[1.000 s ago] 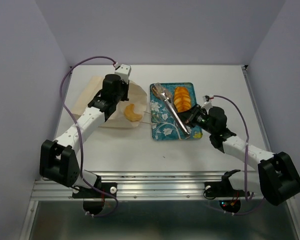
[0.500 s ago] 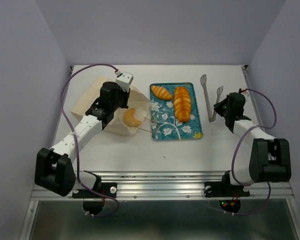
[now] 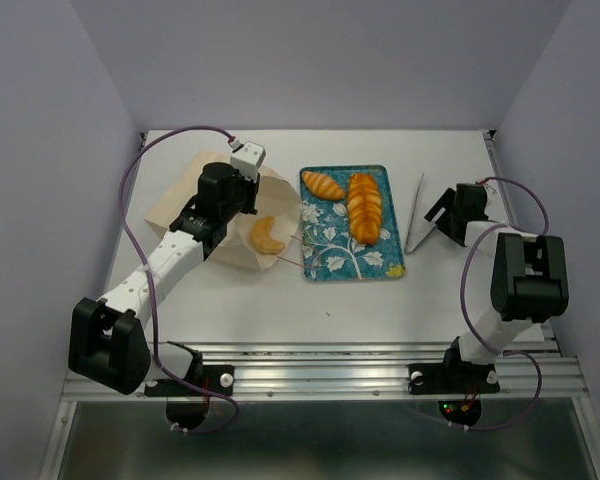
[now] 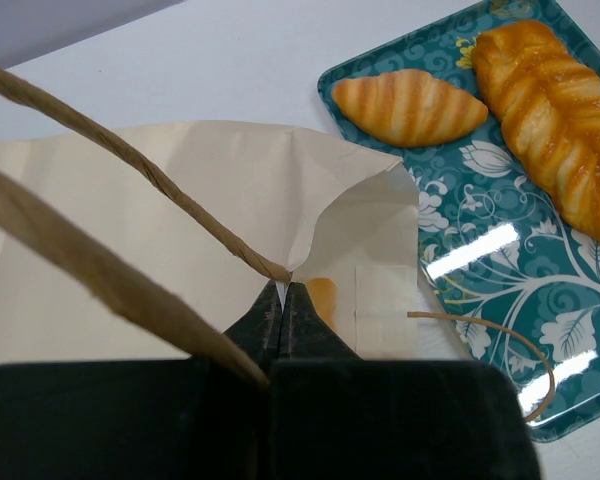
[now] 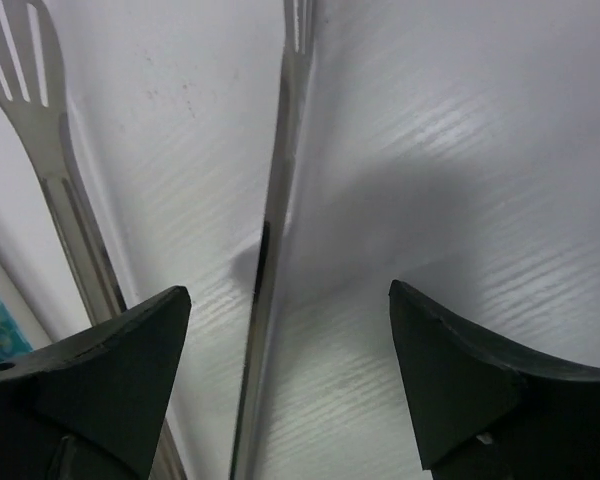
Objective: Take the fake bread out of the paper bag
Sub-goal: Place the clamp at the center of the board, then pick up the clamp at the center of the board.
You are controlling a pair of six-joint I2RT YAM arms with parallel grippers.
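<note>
left claw clamped on the paper bag at its mouth; croissant lies just inside; loaf and roll sit on the tray; right claw spread apart astride the tongs on the bench; last bread likely needs tonging out

pale beige paper carrier bag: flat on white table, left side | glossy golden crescent toy croissant: in bag mouth, right end | teal floral rectangular tray: just right of bag | glossy golden oval toy roll: on tray, far-left corner | long ridged golden toy loaf: on tray, right of roll | metal slotted tongs: on table, right of tray
</note>
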